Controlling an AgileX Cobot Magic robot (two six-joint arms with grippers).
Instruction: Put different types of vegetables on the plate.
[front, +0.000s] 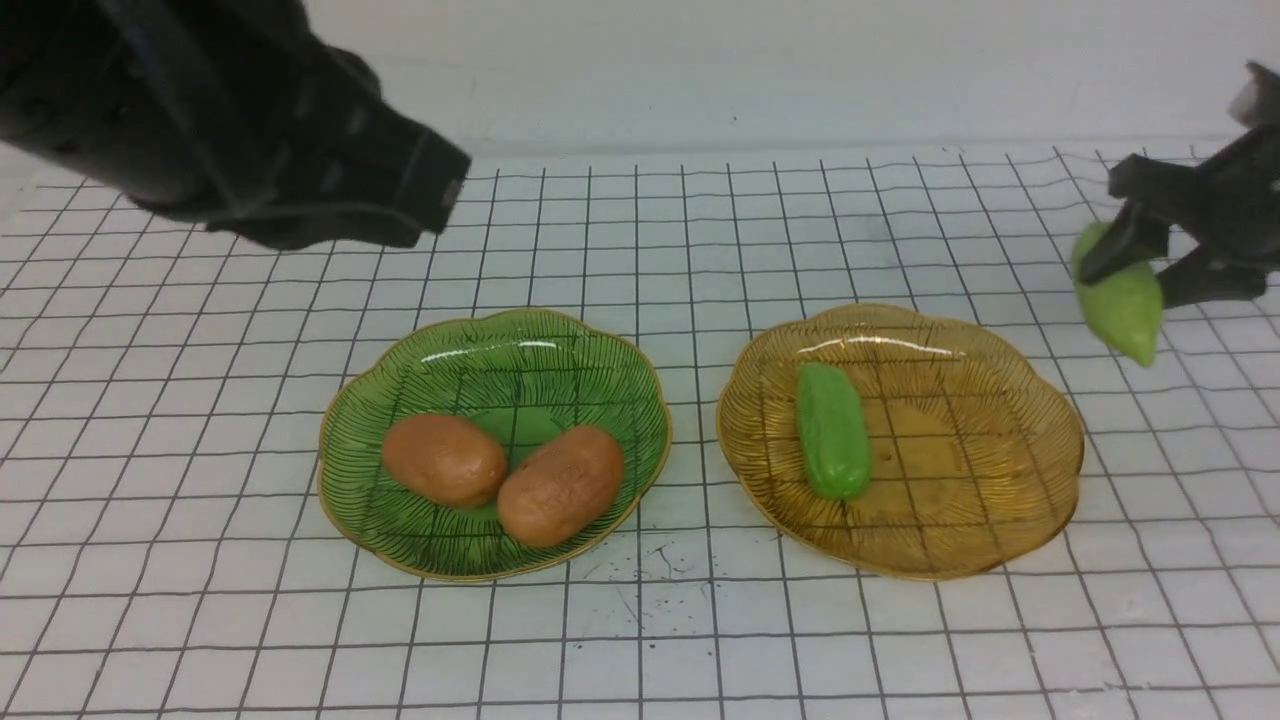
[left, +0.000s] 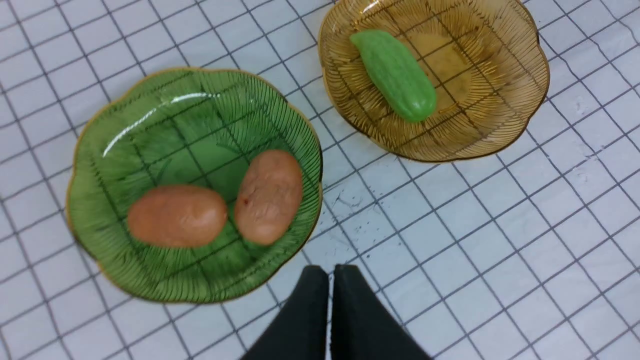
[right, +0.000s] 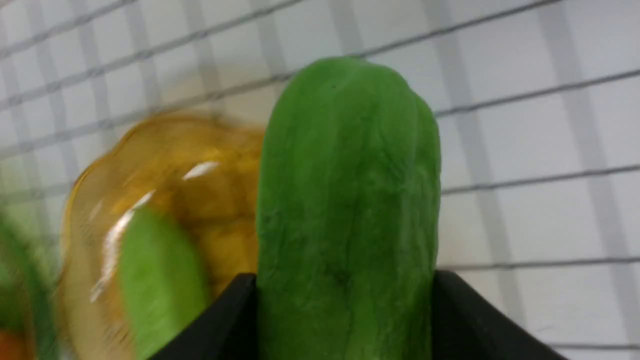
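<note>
Two black fingers (right: 220, 325) of the right gripper (front: 1150, 268) are clamped on the matte green pointed toy gourd (front: 1128, 312), which is held tip-down just off the right of the amber glass plate (front: 1040, 400). It is best carried over bare glass beside the blunt green gourd (front: 832, 432) and lowered before release. Two orange-brown potatoes (front: 445, 460) are seen touching on the green glass plate (front: 600, 350). The left gripper (left: 330, 305) is pressed together, empty.
</note>
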